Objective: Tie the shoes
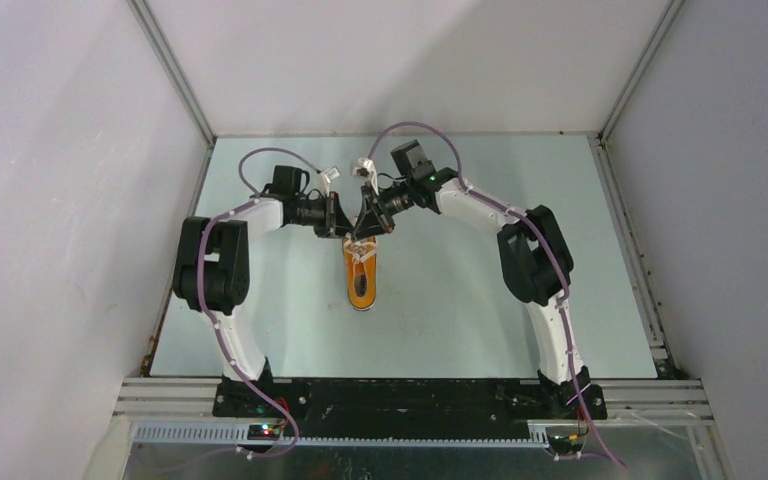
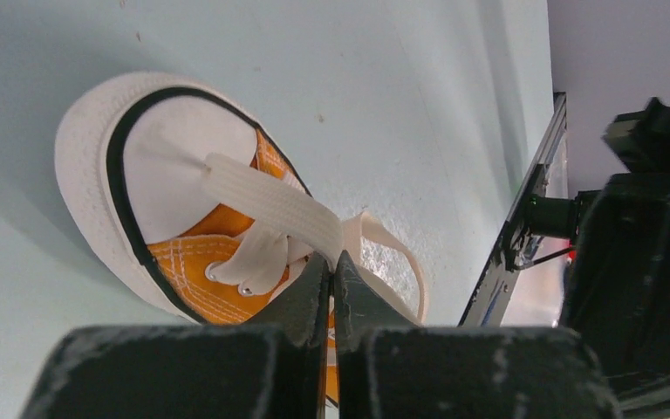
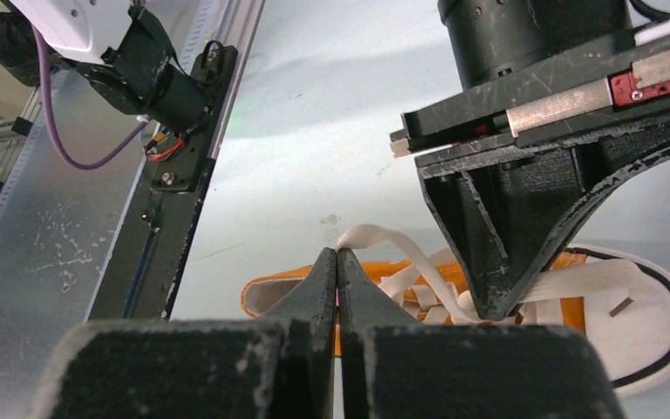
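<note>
Left pincer point(image 2: 332, 260): fingers pressed together on a flat strand of the laces point(image 2: 270, 205). The strand runs straight from over the toe end into the tips.
Right pincer point(image 3: 338, 255): fingers closed tip to tip, nipping the top of a lace loop point(image 3: 368, 232) that arches out of them (no gap shows between the fingers).
Pincers together: just beside each other above the toe end of the sneaker, tips pointing down and inward. In the right wrist view the left one's tip sits right over the lacing, and a strand stretches from it across the toe cap.
Sneaker point(image 1: 360, 283): orange canvas, resting on its sole near the middle of the worktop point(image 1: 480, 320). Its toe points to the far side and its heel towards the arm bases.
Toe cap point(image 2: 174, 175): white rubber, ringed by a black line and then the white sole edge.
Laces: white and flat, threaded through the eyelets. In the left wrist view a thinner loop stands out beyond the sneaker's side (whether it touches the worktop I cannot tell).
Left arm point(image 1: 222, 262): white and black, arched in from the left with a purple cable along it.
Right arm point(image 1: 532, 255): the mirror of it from the right, so both wrists meet over the toe.
Worktop: pale blue-green, walled in white on three sides.
</note>
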Tool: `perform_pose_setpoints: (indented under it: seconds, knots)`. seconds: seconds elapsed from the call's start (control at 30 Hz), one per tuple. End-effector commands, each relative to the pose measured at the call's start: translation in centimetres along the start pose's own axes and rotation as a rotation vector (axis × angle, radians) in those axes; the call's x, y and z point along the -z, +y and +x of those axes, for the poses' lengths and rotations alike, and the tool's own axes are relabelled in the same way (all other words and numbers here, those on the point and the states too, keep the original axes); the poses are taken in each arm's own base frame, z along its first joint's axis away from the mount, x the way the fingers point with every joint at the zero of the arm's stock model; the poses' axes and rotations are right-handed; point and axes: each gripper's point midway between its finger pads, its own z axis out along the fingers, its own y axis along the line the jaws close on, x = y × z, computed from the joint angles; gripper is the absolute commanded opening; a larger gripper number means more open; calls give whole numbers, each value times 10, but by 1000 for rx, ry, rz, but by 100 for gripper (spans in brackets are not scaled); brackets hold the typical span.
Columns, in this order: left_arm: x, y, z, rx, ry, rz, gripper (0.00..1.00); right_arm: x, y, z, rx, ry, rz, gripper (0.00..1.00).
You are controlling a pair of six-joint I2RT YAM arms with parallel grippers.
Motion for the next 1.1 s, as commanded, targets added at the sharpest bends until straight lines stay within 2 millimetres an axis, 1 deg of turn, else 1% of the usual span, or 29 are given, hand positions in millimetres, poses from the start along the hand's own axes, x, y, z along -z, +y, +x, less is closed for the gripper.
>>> perform_pose_setpoints:
  seconds: [0.0,0.17,0.27,0.5,0.63,0.8,0.87,0.9,0.93,0.97,1.07]
  knots:
    - [11,-14,-4,-4,-18,12,3,-5,-19,-7,44,-62,40,0]
    - [10,-14,-5,4,-13,14,3,-6,-38,2,23,-79,90,0]
    - [10,-13,-7,7,-14,16,3,-5,-43,4,21,-83,106,0]
    - [12,-13,-9,8,-19,17,3,1,-55,19,2,-65,145,0]
    - [13,-12,-11,9,-23,12,3,3,-50,25,-33,-52,138,0]
    - [13,-11,-14,10,-30,12,3,0,-39,47,-129,-26,126,0]
    - [14,-11,-14,11,-33,12,3,-2,-34,49,-158,-34,117,0]
    - [14,-11,-14,12,-33,12,3,-3,-32,46,-169,-45,116,0]
    - [14,-11,-14,13,-32,12,3,-4,-30,50,-201,-44,113,0]
    - [14,-11,-14,15,-32,11,3,-5,-30,46,-206,-58,113,0]
    - [14,-11,-14,13,-34,9,3,-8,-26,51,-227,-51,113,0]
